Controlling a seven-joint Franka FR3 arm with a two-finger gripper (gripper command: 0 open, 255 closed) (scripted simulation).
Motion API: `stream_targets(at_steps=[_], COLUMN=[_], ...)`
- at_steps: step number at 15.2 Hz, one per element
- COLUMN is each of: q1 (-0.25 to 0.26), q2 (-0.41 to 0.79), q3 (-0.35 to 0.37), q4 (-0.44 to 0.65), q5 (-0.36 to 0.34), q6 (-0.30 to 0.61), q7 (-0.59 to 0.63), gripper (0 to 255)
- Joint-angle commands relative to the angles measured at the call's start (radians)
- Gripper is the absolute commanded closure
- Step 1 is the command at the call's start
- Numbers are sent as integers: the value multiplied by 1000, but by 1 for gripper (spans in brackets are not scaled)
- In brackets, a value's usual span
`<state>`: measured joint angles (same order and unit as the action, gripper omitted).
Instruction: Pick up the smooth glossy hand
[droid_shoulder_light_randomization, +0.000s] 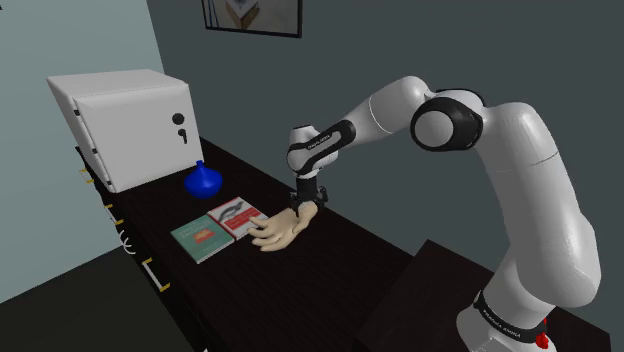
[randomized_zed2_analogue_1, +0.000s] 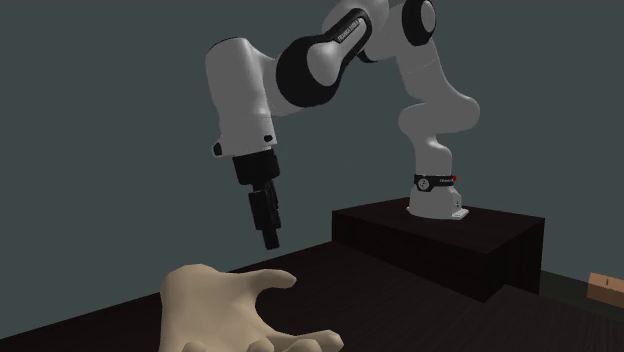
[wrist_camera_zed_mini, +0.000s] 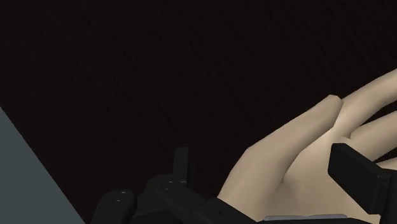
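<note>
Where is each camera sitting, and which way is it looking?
Shoulder view: beside and a little behind the stand, looking down over the dark table at the beige hand; the white arm and gripper show.
Second exterior view: low over the table, beyond the beige hand, facing back at the arm, gripper and stand.
Wrist view: on the arm's end, looking along the open fingers down at the beige hand.
Shared: all three show the beige hand and the gripper.
</note>
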<state>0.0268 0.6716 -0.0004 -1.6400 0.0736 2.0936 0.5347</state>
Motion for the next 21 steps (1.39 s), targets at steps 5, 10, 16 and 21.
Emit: stream_targets(at_steps=[5,10,16,21], q1=[-3,-4,-4,-5], q2=[180,230,236,239], q3=[-1,-1,-1,-1], q4=[200,214,215,221], q5=[16,17,17,17], q6=[-30,5,11,7], q7=[33,31,29,28], gripper=[0,0,255,255])
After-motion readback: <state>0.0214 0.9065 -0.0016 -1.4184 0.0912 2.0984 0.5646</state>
